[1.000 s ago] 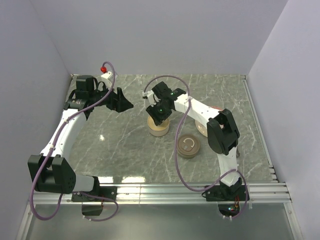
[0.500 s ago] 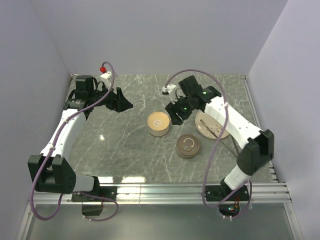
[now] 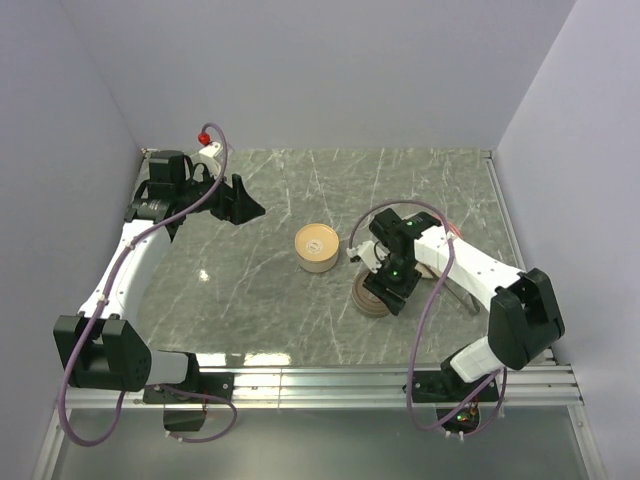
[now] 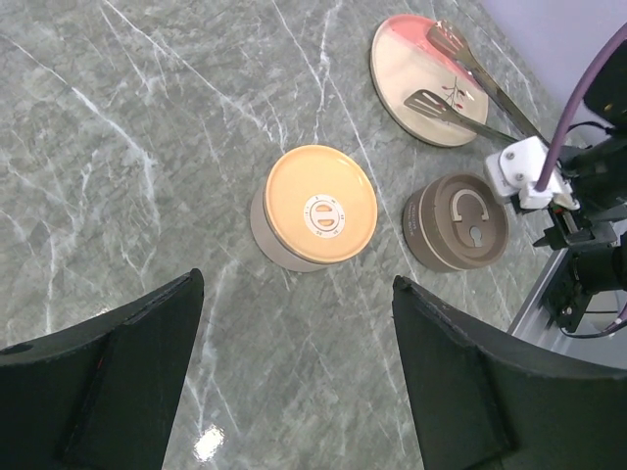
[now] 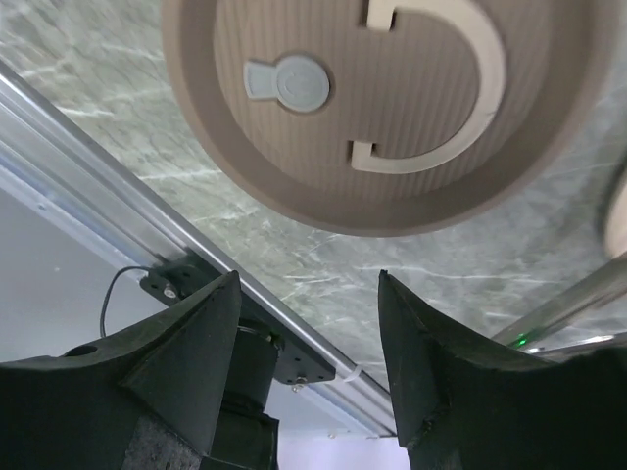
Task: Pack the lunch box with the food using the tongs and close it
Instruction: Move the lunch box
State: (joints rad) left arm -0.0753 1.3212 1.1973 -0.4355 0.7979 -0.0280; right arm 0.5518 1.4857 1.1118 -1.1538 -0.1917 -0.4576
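Note:
The lunch box (image 3: 318, 246) is a round beige tub at mid-table, covered by a flat orange inner disc (image 4: 320, 206). No food shows in any view. Its brown outer lid (image 4: 456, 221), with a pale C-shaped handle, lies on the table to the right of the tub. The silver tongs (image 4: 478, 80) rest across the pale pink plate (image 4: 411, 98). My right gripper (image 3: 390, 296) hovers open just above the brown lid (image 5: 382, 98), holding nothing. My left gripper (image 3: 247, 208) hangs open and empty at the back left, well away from the tub.
The metal rail (image 5: 118, 147) of the table's near edge runs just past the brown lid, with my right arm's base (image 5: 235, 392) beyond it. The right arm (image 3: 470, 265) lies over most of the plate in the top view. Walls close the left, back and right.
My right gripper went from over the lunch box, out toward the plate, then back down over the brown lid, its jaws spreading wider. The left arm has stayed put.

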